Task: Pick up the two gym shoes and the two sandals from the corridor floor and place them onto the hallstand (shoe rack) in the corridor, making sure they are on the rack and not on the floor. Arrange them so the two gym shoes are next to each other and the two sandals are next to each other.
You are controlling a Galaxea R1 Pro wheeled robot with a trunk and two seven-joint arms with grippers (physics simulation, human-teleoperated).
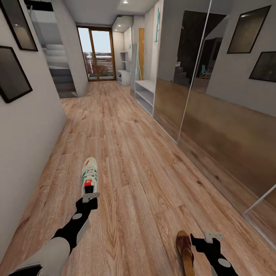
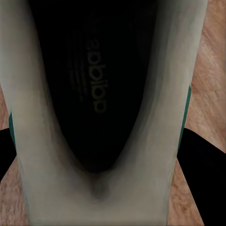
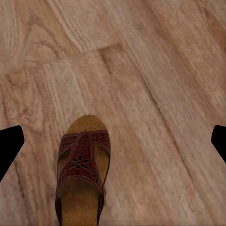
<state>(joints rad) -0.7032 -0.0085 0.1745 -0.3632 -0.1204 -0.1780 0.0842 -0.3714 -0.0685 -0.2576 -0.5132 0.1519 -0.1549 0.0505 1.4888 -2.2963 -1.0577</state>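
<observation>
**White sneaker in the left gripper's hold, brown sandal beside the right**

White leather with green stripes and a red-orange tongue patch marks the gym shoe [image 1: 89,177], which is held above the wood-plank corridor floor [image 1: 153,184] at near left, its long axis running up the corridor, toe pointing far and heel toward the robot. In the left wrist view the shoe's dark insole [image 2: 96,80] carries faint lettering that appears to read "adidas". The left gripper [image 1: 91,197] sits at the heel, its dark fingers [image 2: 200,174] on either side of the heel collar; the jaws seem closed on the shoe, though the contact itself cannot be seen clearly.

At near right, a dark brown sandal [image 1: 185,251] with a tan insole and a cut-out floral strap [image 3: 82,160] lies lengthwise along the corridor, toe pointing far. The right gripper [image 1: 209,237] is just beside it on the right, its fingers [image 3: 9,148] spread wide apart and holding nothing.

Farther along the right wall, past the mirrored wardrobe doors [image 1: 199,76], stands the low white hallstand [image 1: 145,94] with open shelves. A glazed door [image 1: 96,53] closes the corridor's far end.
</observation>
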